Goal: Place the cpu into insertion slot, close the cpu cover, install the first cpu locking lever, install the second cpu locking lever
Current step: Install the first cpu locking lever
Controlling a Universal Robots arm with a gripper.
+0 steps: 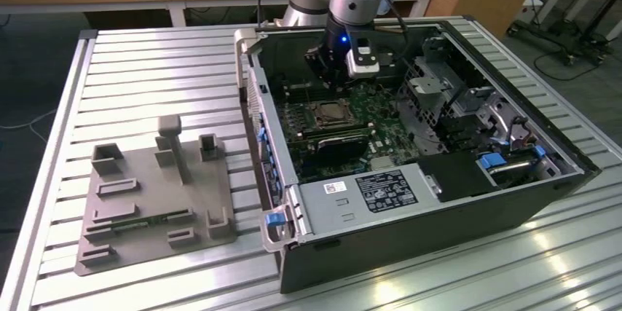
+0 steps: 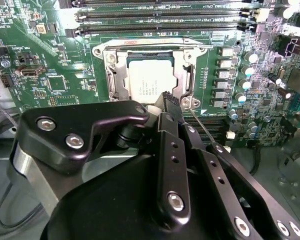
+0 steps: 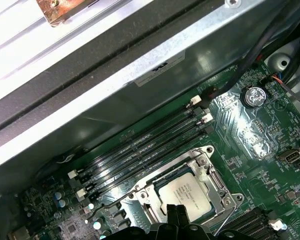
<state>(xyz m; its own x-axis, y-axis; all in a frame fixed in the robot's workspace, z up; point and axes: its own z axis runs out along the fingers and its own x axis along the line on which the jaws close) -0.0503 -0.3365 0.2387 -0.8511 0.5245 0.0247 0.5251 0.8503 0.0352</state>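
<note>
The cpu [image 2: 149, 76] lies flat in the insertion slot [image 2: 189, 80] on the green motherboard, its pale metal top showing through the window of the cpu cover [image 2: 117, 75], which lies down over it. In both wrist views my gripper [image 2: 171, 99] is shut with nothing between its black fingers, its tips just off one edge of the socket. A thin metal locking lever [image 2: 202, 127] runs out at an angle right beside the fingertips. In the first wrist view the cpu [image 3: 187, 194], cover [image 3: 211, 181] and gripper [image 3: 175, 212] appear again. The exterior view has the gripper [image 1: 336, 72] low inside the case above the socket [image 1: 328, 113].
The open computer case [image 1: 291, 202] stands on a slatted metal table, with a labelled grey power-supply box [image 1: 387, 189] at its near end and drive cages [image 1: 442, 96] at the exterior view's right. Long black memory slots [image 2: 160, 20] run beside the socket. A grey fixture tray [image 1: 156, 194] sits at the exterior view's left.
</note>
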